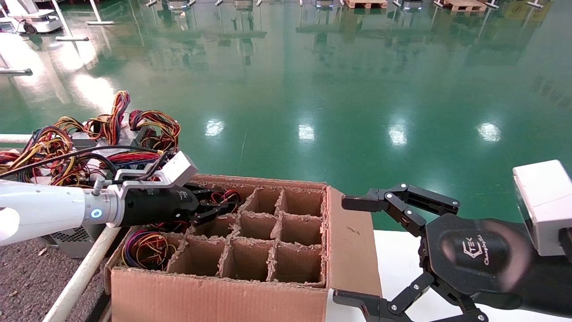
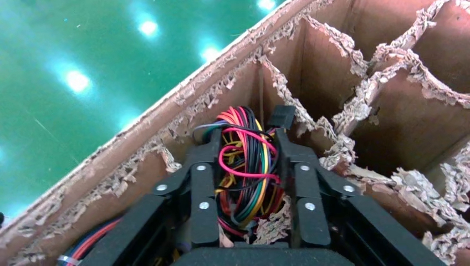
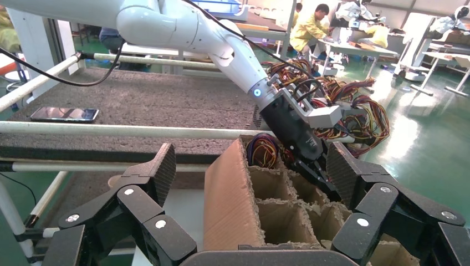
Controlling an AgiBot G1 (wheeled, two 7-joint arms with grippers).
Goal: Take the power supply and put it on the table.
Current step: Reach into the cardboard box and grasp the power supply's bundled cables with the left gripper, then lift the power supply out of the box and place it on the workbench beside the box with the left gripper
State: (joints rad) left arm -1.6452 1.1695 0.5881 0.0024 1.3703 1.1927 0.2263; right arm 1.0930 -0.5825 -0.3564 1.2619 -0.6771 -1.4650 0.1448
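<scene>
Left gripper [image 2: 246, 160] closing on power supply [image 2: 244, 166] wire bundle, back-row cell of box [image 1: 223, 286]; body hidden, axis unclear; right gripper [image 1: 357, 250] wide open

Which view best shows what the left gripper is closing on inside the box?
The left wrist view: the left gripper straddles a wire bundle in a cell along the back wall. The head view shows only some wires past it; the right wrist view shows only the arm reaching into the cardboard box.

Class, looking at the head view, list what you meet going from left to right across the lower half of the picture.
Table → white rail → left gripper → cardboard box → right gripper.
</scene>
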